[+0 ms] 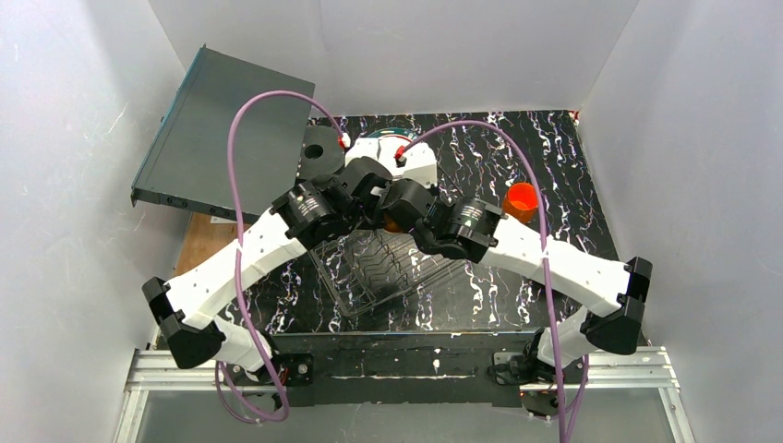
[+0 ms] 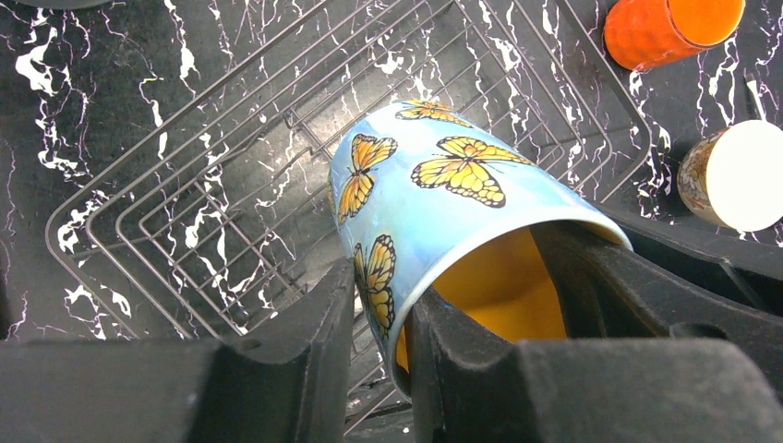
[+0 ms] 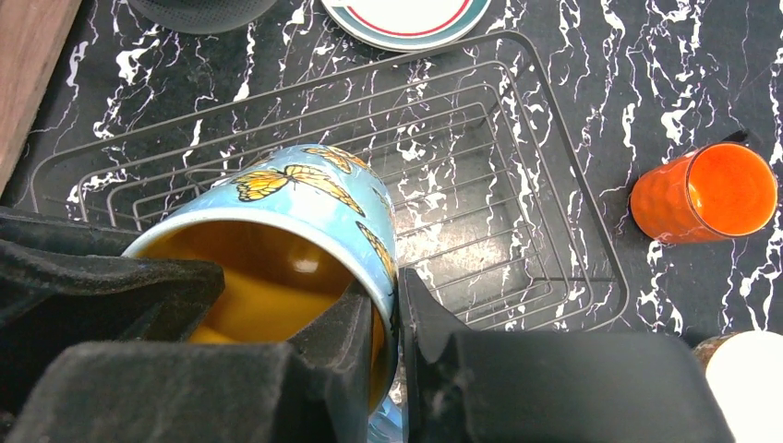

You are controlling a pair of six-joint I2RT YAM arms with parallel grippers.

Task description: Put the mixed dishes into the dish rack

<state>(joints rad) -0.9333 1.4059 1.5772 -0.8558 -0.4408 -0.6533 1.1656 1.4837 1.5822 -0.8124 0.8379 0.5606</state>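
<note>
The blue mug (image 2: 443, 203) with orange butterflies and a yellow inside hangs tilted over the dark wire dish rack (image 2: 185, 212). My left gripper (image 2: 383, 286) is shut on its rim, one finger inside and one outside. My right gripper (image 3: 397, 286) is shut on the opposite side of the mug's (image 3: 295, 198) rim the same way. In the top view both grippers (image 1: 374, 198) (image 1: 406, 208) meet above the rack (image 1: 369, 277), mostly hiding the mug. The orange cup (image 3: 706, 194) lies right of the rack. The cream bowl (image 2: 734, 175) lies near it. The green-and-red rimmed plate (image 3: 406, 18) lies behind the rack.
A flat grey-black box (image 1: 231, 129) leans at the back left. A black disc (image 1: 314, 152) lies beside it. A bare wood strip (image 1: 198, 245) edges the marbled mat on the left. White walls close in the table on three sides.
</note>
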